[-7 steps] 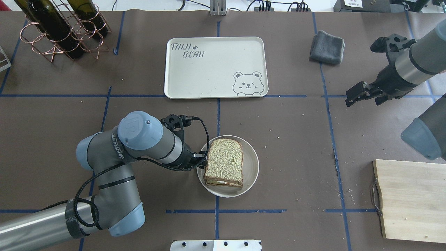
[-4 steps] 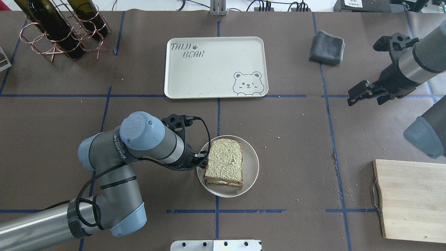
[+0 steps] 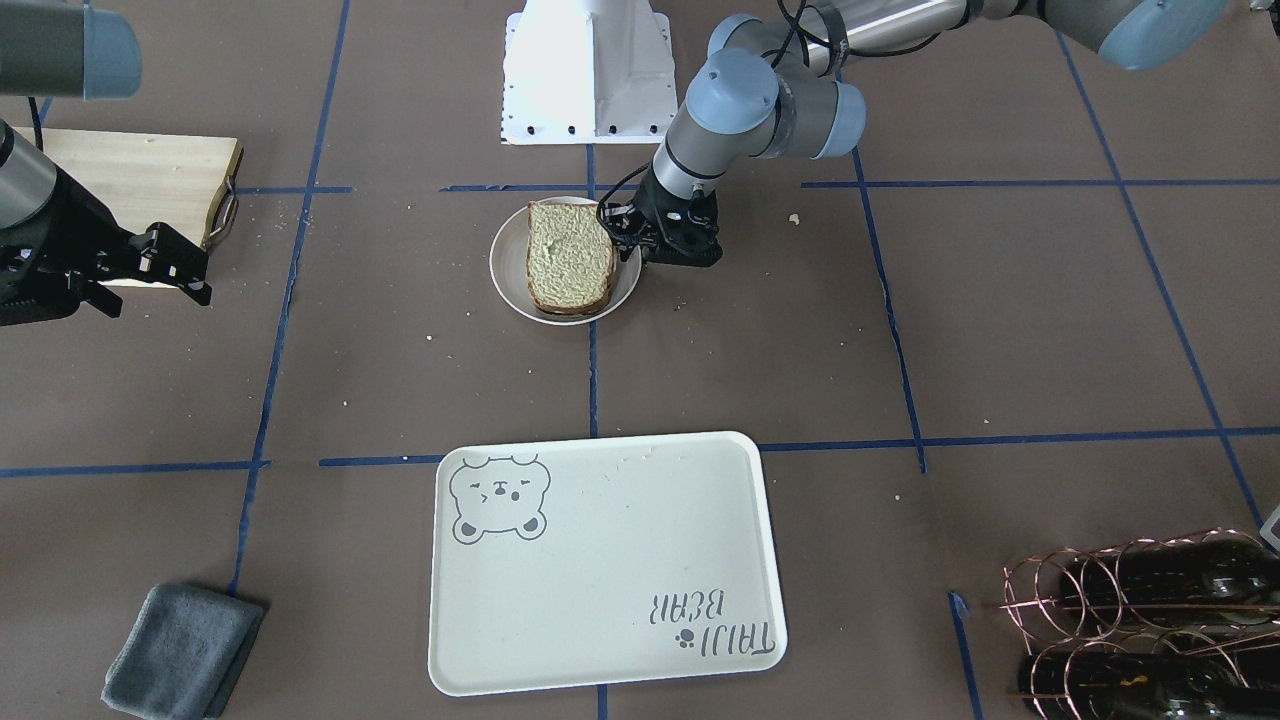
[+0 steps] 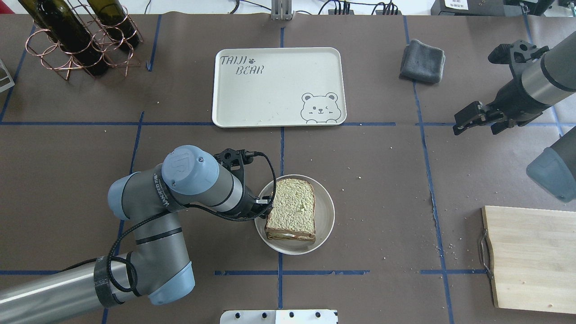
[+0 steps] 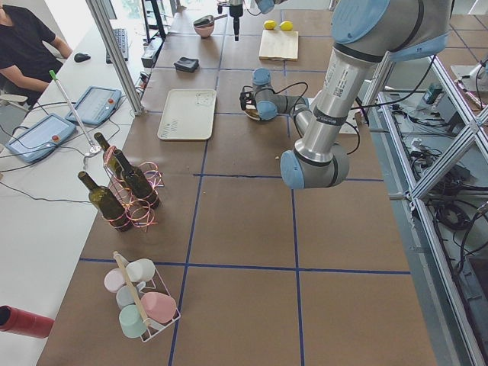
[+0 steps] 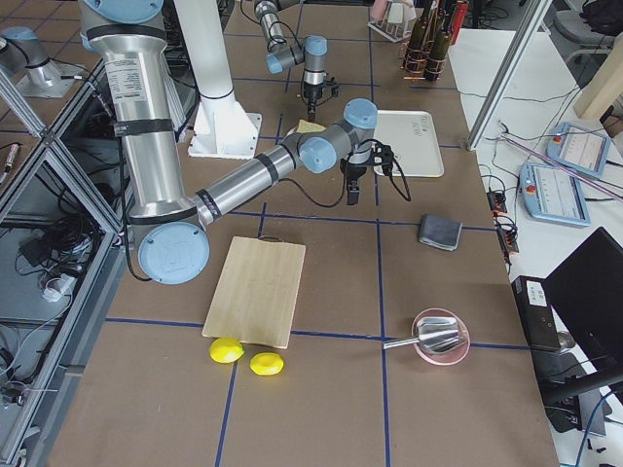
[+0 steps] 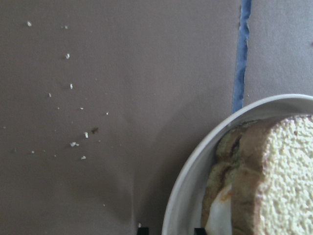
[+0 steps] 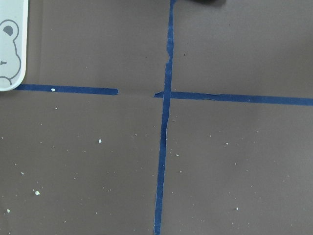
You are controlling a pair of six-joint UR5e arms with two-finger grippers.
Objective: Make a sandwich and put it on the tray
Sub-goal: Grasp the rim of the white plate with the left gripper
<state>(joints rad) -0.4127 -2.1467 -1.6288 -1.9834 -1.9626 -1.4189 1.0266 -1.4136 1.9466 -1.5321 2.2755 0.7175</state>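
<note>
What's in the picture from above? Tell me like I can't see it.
A sandwich sits on a round plate, with the left gripper at the plate's left rim. The tray farther back is empty, and the right gripper hangs far off to the right.

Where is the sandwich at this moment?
In the overhead view the sandwich lies on the round white plate near the table's middle, on the robot's side of the tray, with the left gripper at the plate's left rim.
</note>
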